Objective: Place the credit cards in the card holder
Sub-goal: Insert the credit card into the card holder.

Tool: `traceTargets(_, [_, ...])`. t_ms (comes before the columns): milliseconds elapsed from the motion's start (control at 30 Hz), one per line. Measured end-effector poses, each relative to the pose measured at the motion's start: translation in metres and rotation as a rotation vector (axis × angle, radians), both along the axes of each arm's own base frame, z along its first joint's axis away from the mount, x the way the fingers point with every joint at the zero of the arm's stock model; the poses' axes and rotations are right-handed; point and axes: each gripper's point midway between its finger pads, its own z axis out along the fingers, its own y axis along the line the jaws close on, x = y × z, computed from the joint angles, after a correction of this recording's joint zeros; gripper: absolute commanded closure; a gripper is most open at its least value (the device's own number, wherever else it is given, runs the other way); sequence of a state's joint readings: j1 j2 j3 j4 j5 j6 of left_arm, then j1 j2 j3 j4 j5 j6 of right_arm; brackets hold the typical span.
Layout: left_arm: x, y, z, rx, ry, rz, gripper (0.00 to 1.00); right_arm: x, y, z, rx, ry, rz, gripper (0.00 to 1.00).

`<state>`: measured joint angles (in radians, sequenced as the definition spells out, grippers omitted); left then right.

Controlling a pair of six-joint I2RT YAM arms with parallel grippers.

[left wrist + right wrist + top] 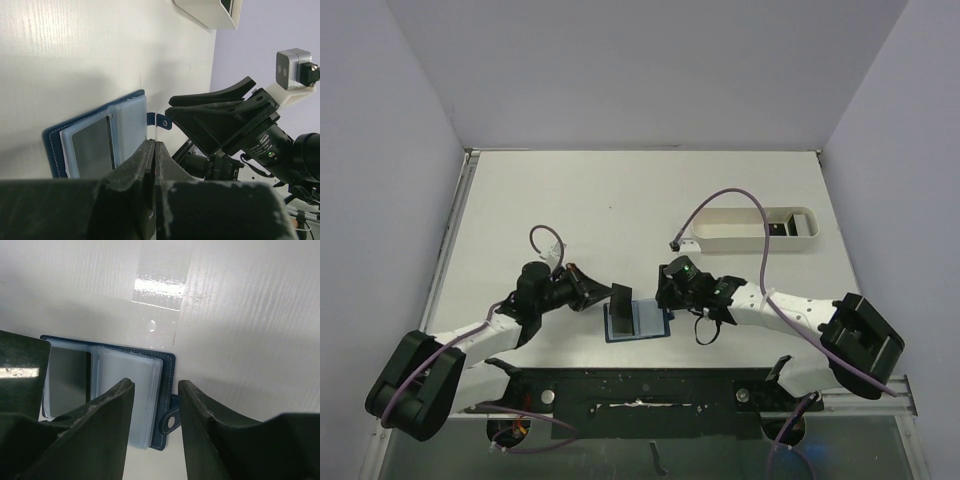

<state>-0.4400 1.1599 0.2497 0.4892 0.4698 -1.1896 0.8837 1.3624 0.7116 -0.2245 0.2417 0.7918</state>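
Observation:
The card holder (642,324) lies open on the table between the two arms, its pale blue sleeves facing up. One dark credit card (92,147) sits in its left sleeve. My left gripper (603,296) is shut on another credit card (622,304), held on edge over the holder's left half. In the left wrist view that card shows only as a thin line (156,122) past the gripper (154,142). My right gripper (156,387) is open and hangs low over the holder's right edge (167,375), its fingers either side of the snap tab (171,422).
A long white tray (720,235) stands at the back right with a dark card (778,227) in it. A purple cable (720,200) loops over the tray. Walls close in the table on the left, back and right.

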Motion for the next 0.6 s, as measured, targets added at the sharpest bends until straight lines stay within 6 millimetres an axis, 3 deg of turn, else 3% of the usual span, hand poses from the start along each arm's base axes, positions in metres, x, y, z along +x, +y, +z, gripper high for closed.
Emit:
traceTargets(300, [-0.001, 0.000, -0.016, 0.008, 0.009, 0.003, 1.00, -0.007, 0.013, -0.013, 0.048, 0.040, 0.048, 0.61])
traceTargets(600, [-0.005, -0.002, -0.033, 0.012, 0.025, -0.006, 1.00, -0.014, 0.011, -0.032, 0.012, 0.083, 0.046, 0.68])
